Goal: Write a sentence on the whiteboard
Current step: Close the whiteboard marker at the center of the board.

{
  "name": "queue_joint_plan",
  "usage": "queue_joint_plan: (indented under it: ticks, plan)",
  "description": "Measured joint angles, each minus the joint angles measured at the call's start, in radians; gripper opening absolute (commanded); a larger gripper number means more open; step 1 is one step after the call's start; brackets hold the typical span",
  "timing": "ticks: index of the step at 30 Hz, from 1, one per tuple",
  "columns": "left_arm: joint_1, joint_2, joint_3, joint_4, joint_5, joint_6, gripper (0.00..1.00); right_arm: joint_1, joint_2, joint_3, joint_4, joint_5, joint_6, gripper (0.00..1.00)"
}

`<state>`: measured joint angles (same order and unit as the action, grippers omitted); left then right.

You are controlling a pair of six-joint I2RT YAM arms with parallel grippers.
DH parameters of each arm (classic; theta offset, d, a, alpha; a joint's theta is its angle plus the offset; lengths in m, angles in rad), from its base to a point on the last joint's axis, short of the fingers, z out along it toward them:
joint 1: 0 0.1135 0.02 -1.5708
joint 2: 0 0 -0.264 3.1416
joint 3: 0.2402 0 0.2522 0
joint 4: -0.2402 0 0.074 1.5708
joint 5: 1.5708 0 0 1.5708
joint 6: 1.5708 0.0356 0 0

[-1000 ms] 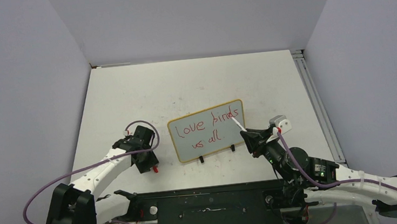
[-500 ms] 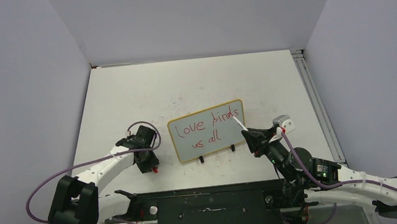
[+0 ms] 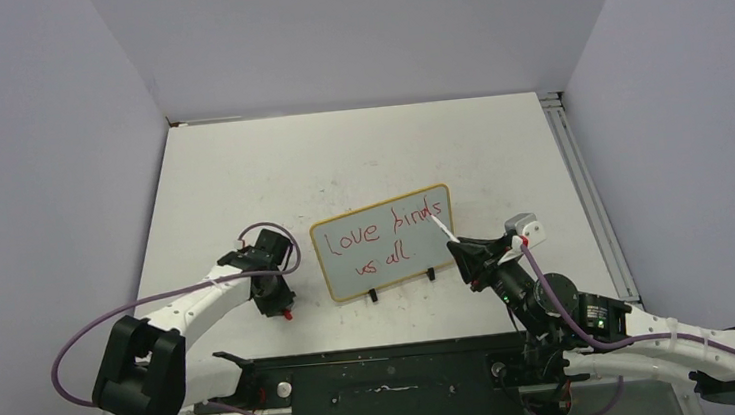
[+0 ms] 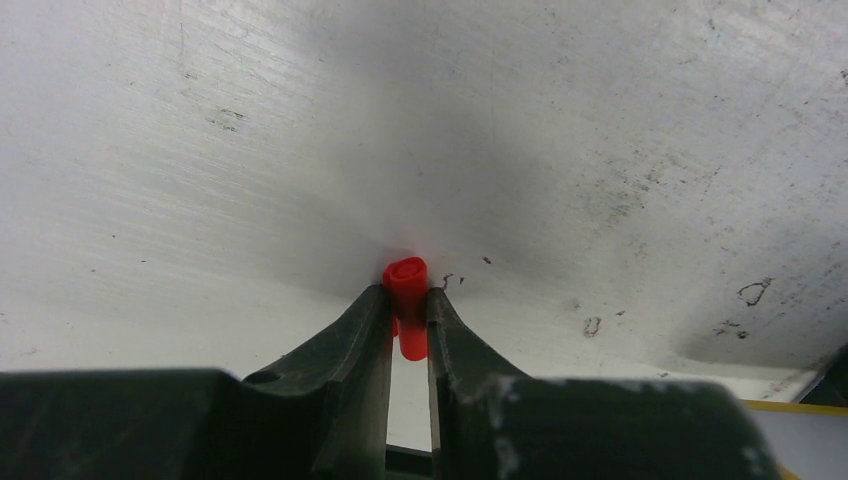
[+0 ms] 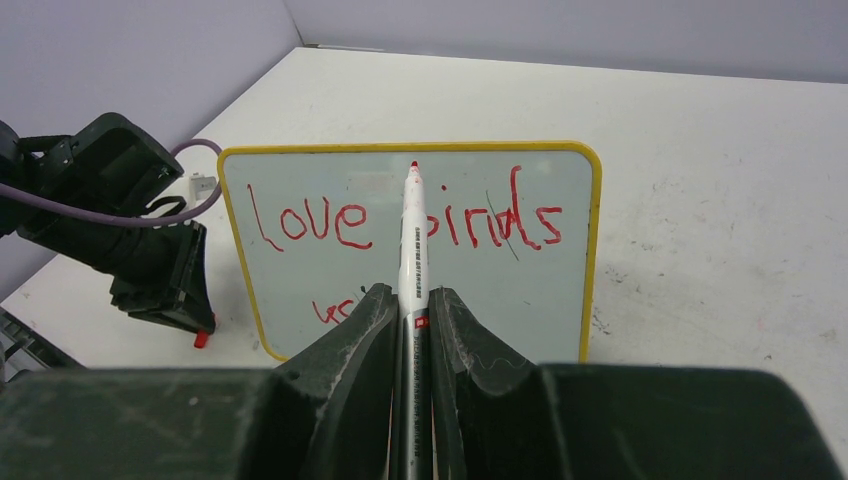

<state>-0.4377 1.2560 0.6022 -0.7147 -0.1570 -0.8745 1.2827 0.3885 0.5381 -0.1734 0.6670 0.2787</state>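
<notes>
The whiteboard [image 3: 418, 251], tan-framed on two black feet, stands mid-table and slants. On it is the sentence [image 3: 358, 235] in red: "Love binds" over "us all". My right gripper [image 3: 458, 250] is shut on a white marker [image 3: 441, 229]; its red tip points at the board's right side. In the right wrist view the marker [image 5: 411, 240] runs up between the fingers over the whiteboard [image 5: 480, 290]. Left of the board, my left gripper [image 3: 282, 308] is down at the table, shut on a small red marker cap [image 4: 407, 278].
The table [image 3: 270, 176] is white and scuffed, with purple walls at the back and both sides. A metal rail [image 3: 584, 199] runs along its right edge. A black base bar [image 3: 388, 376] lies across the near edge between the arms.
The left jaws have closed onto the red cap, and the left arm has shifted slightly. The right gripper with the marker has barely moved.
</notes>
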Motion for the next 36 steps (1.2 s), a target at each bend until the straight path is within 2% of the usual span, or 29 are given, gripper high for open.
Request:
queue_joint_plan:
  ticks: [7, 12, 24, 29, 36]
  plan:
    - [0.000, -0.021, -0.004, 0.006, -0.002, -0.010, 0.00, 0.001, 0.000, 0.000, 0.001, -0.004, -0.006, 0.05]
    - [0.000, -0.110, -0.021, 0.016, -0.005, -0.028, 0.00, 0.002, 0.024, 0.000, 0.011, -0.045, -0.019, 0.05]
    - [0.001, -0.376, -0.043, 0.016, 0.032, -0.084, 0.00, 0.014, 0.206, 0.000, 0.039, -0.244, -0.007, 0.05]
    - [0.001, -0.512, -0.041, 0.005, 0.068, -0.113, 0.00, 0.043, 0.231, -0.003, 0.135, -0.302, 0.045, 0.05]
    - [0.001, -0.618, -0.012, -0.010, 0.140, -0.166, 0.00, 0.180, 0.358, -0.023, 0.295, -0.252, 0.102, 0.05]
